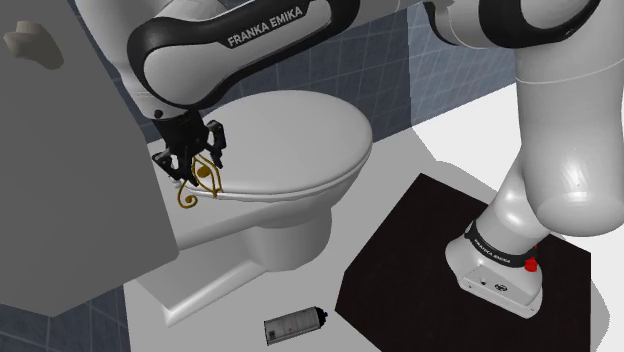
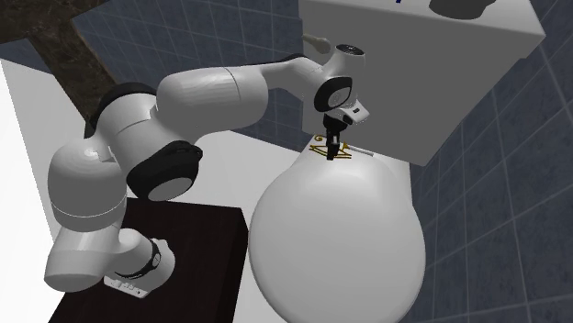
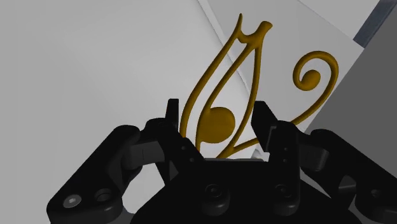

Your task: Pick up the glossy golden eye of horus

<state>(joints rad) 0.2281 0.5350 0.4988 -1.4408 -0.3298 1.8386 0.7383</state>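
The gripper (image 3: 217, 109) is clamped across the oval of the gold eye ornament (image 3: 218, 125) at the back of the toilet lid (image 1: 290, 140), a light, stiff, probably slippery openwork piece best held there, not by its thin curl.

shoulder cam: mounted high, just beside and behind stand (image 1: 497, 265). Faces down across scene; stand near, toilet lid (image 1: 290, 140) farther, toward shoulder view's left. Medium range.

second exterior cam: opposite side, off bowl's front. Lid near, tank (image 2: 432, 73) far, arm (image 2: 211, 96) reaching in from second exterior view's left. Rolled a bit.

wrist cam: on hand, super close. Looks along gripper (image 3: 217, 107) onto golden eye (image 3: 219, 124) and lid.

both outside cams share lid, stand, black mat (image 1: 420, 240), arm.
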